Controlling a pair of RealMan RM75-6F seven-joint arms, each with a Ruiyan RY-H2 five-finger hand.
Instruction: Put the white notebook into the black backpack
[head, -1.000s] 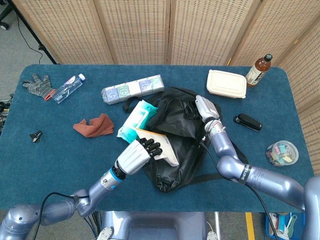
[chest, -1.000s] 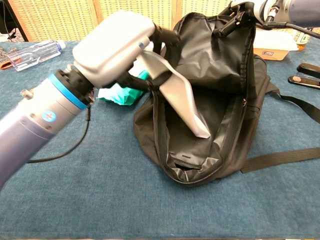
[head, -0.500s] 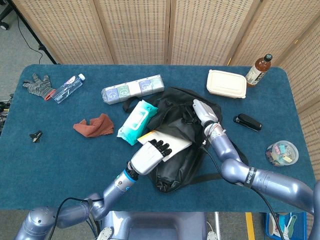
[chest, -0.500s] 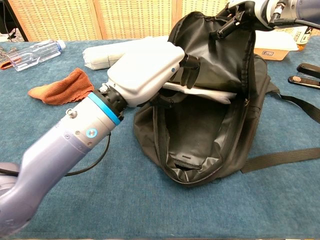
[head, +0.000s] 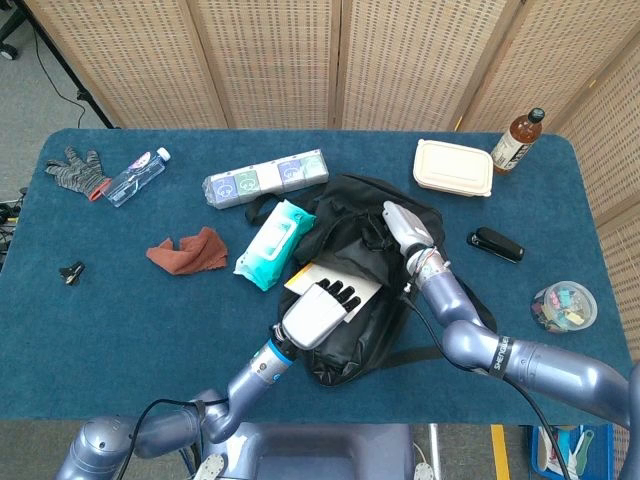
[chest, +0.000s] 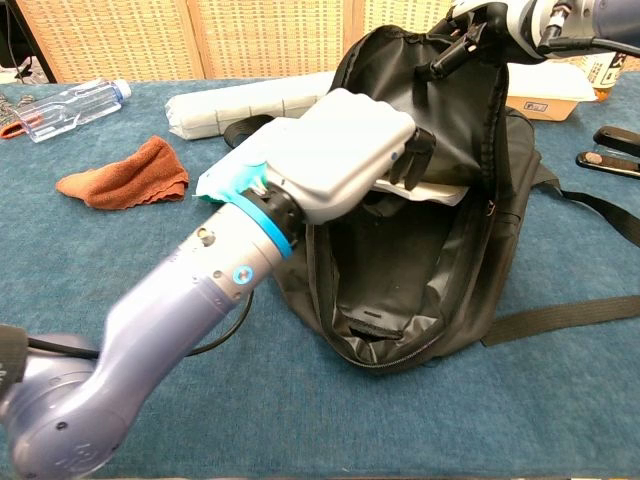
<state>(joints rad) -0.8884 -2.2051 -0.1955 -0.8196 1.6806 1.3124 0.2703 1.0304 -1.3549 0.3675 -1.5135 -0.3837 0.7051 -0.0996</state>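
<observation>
Blue felt table (head: 120, 320), flat white notebook (head: 340, 281) w/ left robot hand (head: 322, 309), black backpack (head: 375, 290)

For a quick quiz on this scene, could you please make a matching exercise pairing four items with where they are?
Things:
1. white notebook
2. left hand
3. right hand
4. red cloth

Places or states:
A. holds the black backpack open by its upper edge
B. lies on the table, left of the backpack
C. partly inside the backpack's opening
D. holds the notebook at the backpack's mouth

Pairs: 1-C, 2-D, 3-A, 4-B
</observation>
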